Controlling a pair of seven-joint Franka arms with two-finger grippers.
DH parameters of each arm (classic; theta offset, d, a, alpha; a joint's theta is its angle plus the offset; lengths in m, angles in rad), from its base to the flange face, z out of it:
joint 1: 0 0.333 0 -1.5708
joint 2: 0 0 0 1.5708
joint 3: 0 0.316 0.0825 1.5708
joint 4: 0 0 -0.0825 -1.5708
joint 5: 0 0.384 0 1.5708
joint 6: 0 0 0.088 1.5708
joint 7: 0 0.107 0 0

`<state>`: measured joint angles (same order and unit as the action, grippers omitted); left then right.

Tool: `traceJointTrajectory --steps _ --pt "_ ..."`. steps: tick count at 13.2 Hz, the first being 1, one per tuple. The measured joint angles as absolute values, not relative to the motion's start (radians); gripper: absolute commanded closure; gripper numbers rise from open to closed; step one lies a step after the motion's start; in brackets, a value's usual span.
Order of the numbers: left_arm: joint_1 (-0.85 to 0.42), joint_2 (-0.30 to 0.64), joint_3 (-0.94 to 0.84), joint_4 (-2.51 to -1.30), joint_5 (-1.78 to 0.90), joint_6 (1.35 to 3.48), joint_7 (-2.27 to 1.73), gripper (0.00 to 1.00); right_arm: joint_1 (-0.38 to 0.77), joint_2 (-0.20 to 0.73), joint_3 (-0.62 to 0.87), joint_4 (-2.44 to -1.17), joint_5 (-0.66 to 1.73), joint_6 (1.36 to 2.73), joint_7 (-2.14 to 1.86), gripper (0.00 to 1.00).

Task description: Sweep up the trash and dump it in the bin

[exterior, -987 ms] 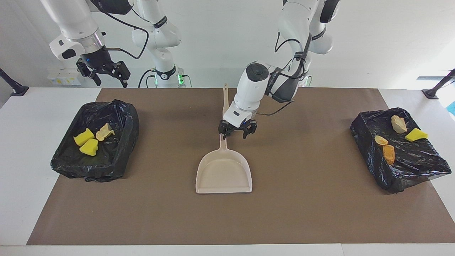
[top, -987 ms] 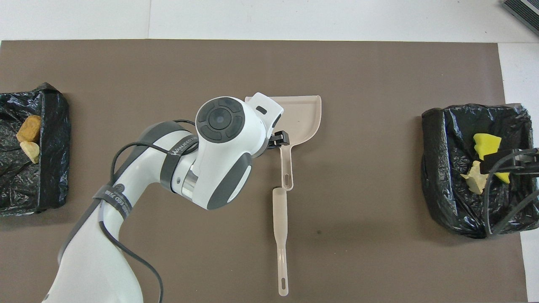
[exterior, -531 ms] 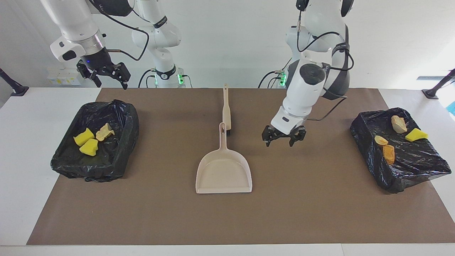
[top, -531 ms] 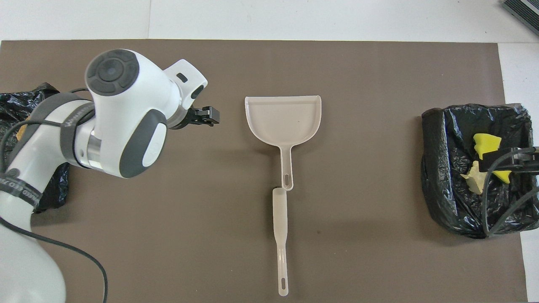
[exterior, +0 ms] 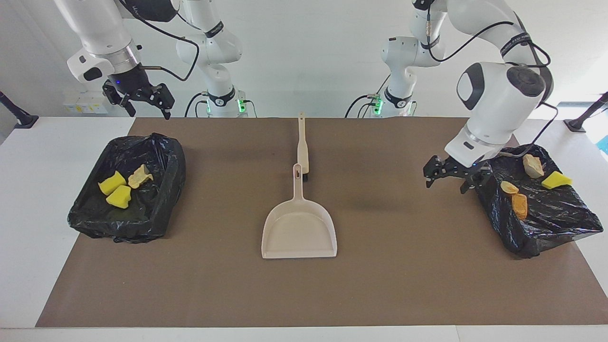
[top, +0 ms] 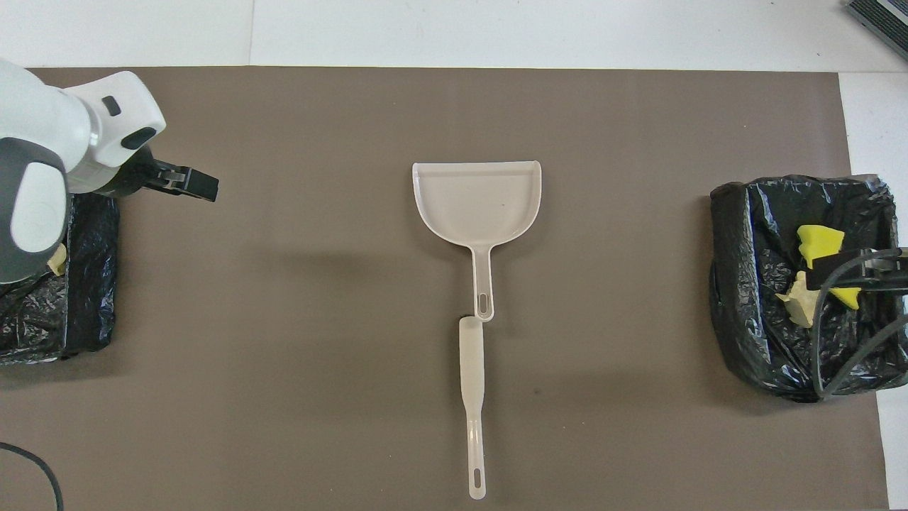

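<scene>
Here the left tool point(exterior: 449, 179) hangs spread and empty beside a bin point(exterior: 555, 223); right tool point(exterior: 138, 99) likewise.

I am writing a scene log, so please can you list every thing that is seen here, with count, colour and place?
dustpan: one, beige, empty, middle of the mat, handle toward the robots.
brush: one, beige, in line with the dustpan's handle, nearer to the robots.
bins: two, lined with black bags, one at each end of the table.
trash: seven foam chunks; three (two yellow, one tan) in the bin at the right arm's end, four (tan, yellow, two orange-brown) in the other bin.
mat: one, brown, on the white table.
left gripper: open, over the mat beside its bin.
right gripper: open, raised near its bin, waiting.
</scene>
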<state>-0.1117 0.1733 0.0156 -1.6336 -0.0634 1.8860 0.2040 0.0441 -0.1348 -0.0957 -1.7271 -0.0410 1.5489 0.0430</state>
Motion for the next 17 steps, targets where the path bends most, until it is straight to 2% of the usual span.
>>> traceJointTrajectory --steps 3,8,17 --pt "-0.047 0.101 0.016 -1.633 -0.063 1.789 0.279 0.00 0.047 -0.135 -0.095 -1.728 -0.041 1.549 0.043 0.00" --pt "-0.034 0.012 0.016 -1.633 -0.063 1.742 0.237 0.00 0.046 -0.135 -0.095 -1.728 -0.041 1.549 0.043 0.00" --pt "-0.061 -0.005 -0.010 -1.604 -0.014 1.634 0.165 0.00 0.045 -0.135 -0.096 -1.728 -0.041 1.549 0.043 0.00"
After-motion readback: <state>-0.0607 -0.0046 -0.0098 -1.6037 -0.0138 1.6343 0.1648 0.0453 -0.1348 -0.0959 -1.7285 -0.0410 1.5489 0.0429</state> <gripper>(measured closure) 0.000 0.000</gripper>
